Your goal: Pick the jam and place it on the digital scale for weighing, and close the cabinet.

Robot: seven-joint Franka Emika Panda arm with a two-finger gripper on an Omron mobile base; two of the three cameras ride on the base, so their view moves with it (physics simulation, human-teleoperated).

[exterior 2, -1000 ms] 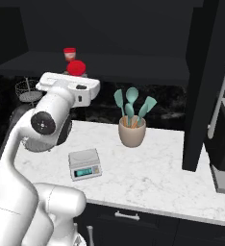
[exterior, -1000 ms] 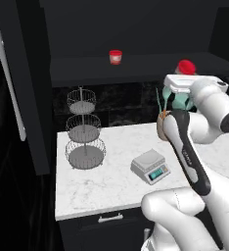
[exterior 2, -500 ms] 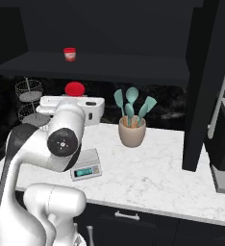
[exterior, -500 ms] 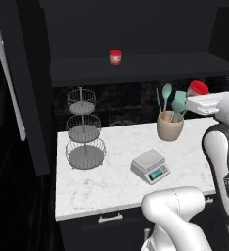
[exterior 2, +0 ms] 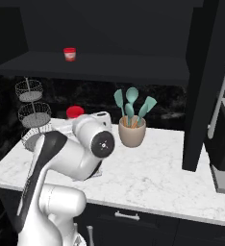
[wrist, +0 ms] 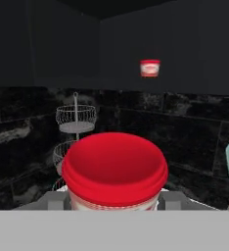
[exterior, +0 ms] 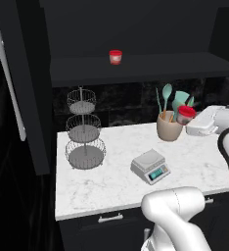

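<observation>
You have the jam (wrist: pixel 114 169) pinched in the pincer (wrist: pixel 114 208), which is narrowed onto the jar's pale body just under the red lid, one finger (wrist: pixel 55 200) on each side. Nothing else touches it. In the left base view the jam (exterior: pixel 186 114) hangs in the air, carried above the tabletop (exterior: pixel 111 176), just in front of the utensil crock (exterior: pixel 169 126).

Handling, as a judgement: small, squat, stiff and probably light; glass-like walls may be slick, so grip the body, not the lid rim, and set it down upright and gently.

The digital scale (exterior: pixel 150 166) sits below the pincer and off to one side, platform bare. A second jar (wrist: pixel 149 67) stands on the cabinet shelf (exterior: pixel 136 67), above and beyond the pincer. The cabinet door (exterior: pixel 18 83) stands open, well off to the side.
</observation>
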